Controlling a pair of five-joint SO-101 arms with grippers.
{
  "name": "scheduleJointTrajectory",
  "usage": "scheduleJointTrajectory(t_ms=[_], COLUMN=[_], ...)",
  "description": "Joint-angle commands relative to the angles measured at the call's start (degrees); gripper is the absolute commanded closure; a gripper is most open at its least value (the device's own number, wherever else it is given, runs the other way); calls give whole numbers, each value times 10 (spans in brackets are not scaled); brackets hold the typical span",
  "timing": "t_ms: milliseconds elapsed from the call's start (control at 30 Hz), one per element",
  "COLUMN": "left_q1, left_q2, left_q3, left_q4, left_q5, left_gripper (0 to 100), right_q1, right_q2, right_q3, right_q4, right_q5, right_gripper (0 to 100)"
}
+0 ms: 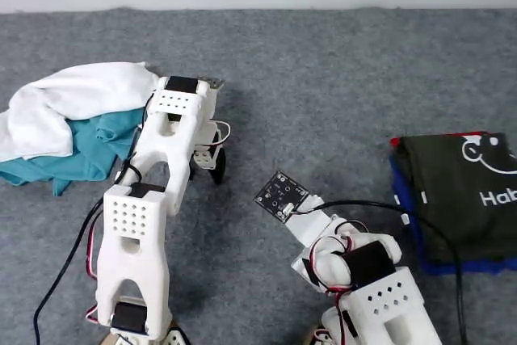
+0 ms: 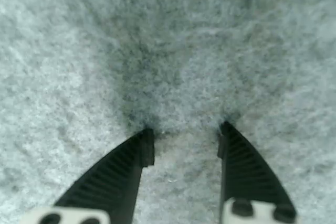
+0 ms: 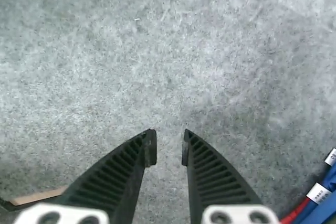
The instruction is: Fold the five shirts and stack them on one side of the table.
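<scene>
A crumpled white shirt (image 1: 73, 107) lies over a teal shirt (image 1: 89, 147) at the table's left side. On the right edge sits a folded stack: a dark shirt (image 1: 460, 199) with white print on top, and a blue shirt (image 1: 404, 208) beneath it. My left gripper (image 2: 186, 129) is open, its tips down on bare grey felt just right of the loose pile, with nothing between them. My right gripper (image 3: 168, 135) hovers over bare felt left of the stack, its fingers a narrow gap apart and empty. The stack's blue and red edges (image 3: 321, 199) show in the right wrist view.
Grey felt (image 1: 323, 78) covers the whole table up to a pale wall at the back. The left arm (image 1: 157, 175) stretches from the front edge towards the loose pile. The right arm (image 1: 363, 272) sits folded at the front right, cables trailing from it.
</scene>
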Motion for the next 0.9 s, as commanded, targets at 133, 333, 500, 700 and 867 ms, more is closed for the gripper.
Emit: scheduleJointTrajectory(t_ms=[133,333,500,700,867], left_q1=[-1,-1,-1,-1,-1], left_q2=[6,6,6,6,6], left_q3=[44,44,44,44,44], left_q4=[14,14,14,14,14], left_q5=[-2,-2,-2,-2,-2], left_gripper=[805,805,805,805,805], right_q1=[-5,-5,-5,-5,-5], right_q2=[-1,-1,-1,-1,-1], right_q3=[7,8,8,8,8], right_q4=[-20,-21,-21,-21,-21], right_q5=[4,3,3,3,3], right_gripper=[901,901,901,901,901])
